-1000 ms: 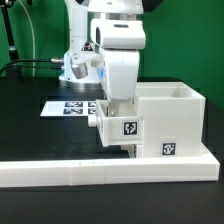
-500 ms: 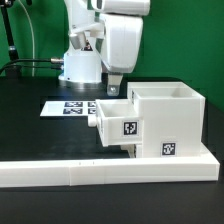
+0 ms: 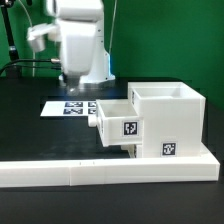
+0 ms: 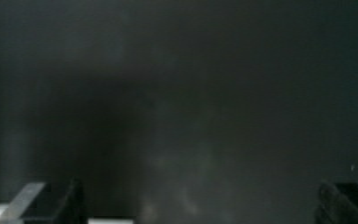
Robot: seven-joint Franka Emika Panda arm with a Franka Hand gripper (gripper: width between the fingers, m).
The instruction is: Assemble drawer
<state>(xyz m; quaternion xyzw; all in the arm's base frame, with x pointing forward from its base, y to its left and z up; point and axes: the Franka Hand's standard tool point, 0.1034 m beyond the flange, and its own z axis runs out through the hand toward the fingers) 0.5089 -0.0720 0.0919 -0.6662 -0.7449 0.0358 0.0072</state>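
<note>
The white drawer shell (image 3: 168,118) stands on the black table against the low white L-shaped wall (image 3: 100,170). One white tray (image 3: 122,126) with a tag sticks partly out of the shell toward the exterior view's left, its round knob (image 3: 93,127) in front. A second tray is not to be made out. My gripper (image 3: 72,76) hangs high above the table, up and to the exterior view's left of the tray, touching nothing. In the wrist view my gripper (image 4: 197,205) is open and empty, its fingertips (image 4: 51,200) wide apart over dark table.
The marker board (image 3: 72,106) lies flat on the table behind the tray, below my gripper. The robot base (image 3: 95,70) and a cable stand at the back. A green wall is behind.
My gripper was down at the tray beside the shell; it has risen and moved toward the exterior view's left, away from the tray. The tray and shell have stayed put.
</note>
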